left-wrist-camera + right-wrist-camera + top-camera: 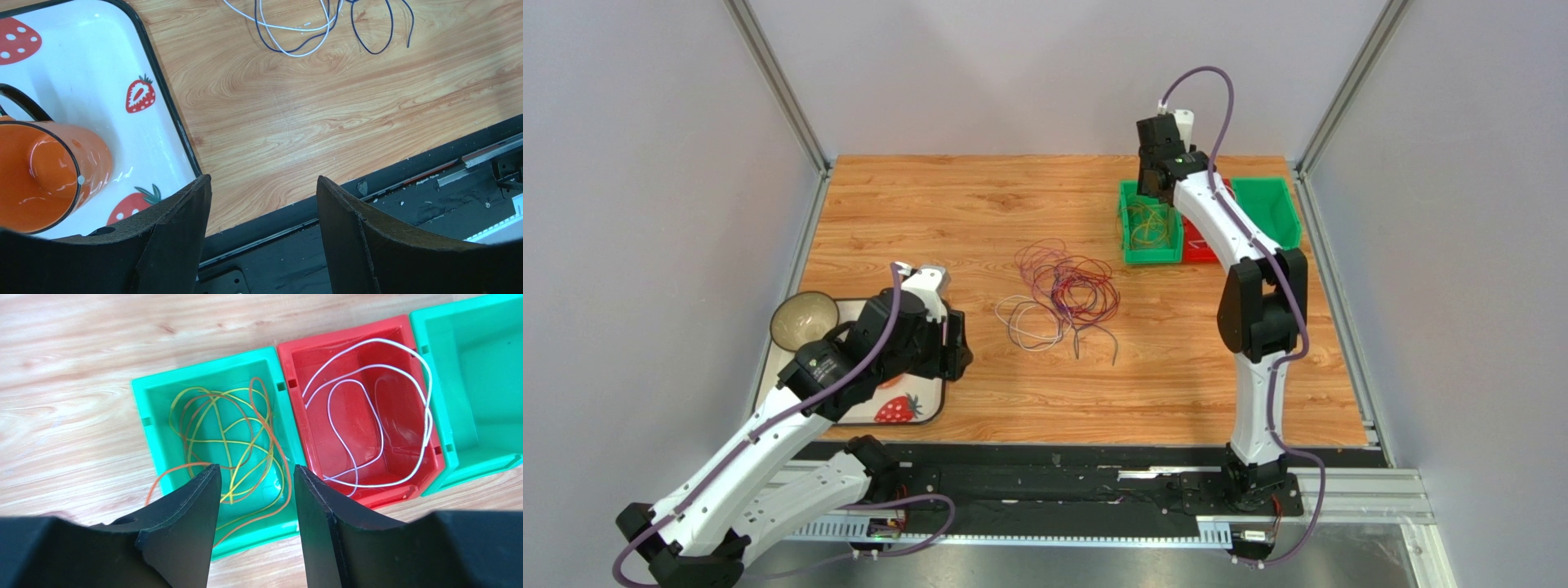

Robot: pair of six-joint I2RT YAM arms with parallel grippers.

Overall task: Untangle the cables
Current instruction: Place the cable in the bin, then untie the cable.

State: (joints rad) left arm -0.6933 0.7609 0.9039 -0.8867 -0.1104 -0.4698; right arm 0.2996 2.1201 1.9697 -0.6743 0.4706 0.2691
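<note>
My left tool hangs spread, gripping nothing, over the near edge of the wooden surface, just right of the strawberry tray that carries an orange mug. The cables lie in a loose tangle of purple, red and white loops at mid-surface, apart from both tools. My right tool is also spread and empty, above the far-right bins. Yellow and orange wires fill the left green bin, one orange loop spilling over its wall. A white wire lies in the red bin.
</note>
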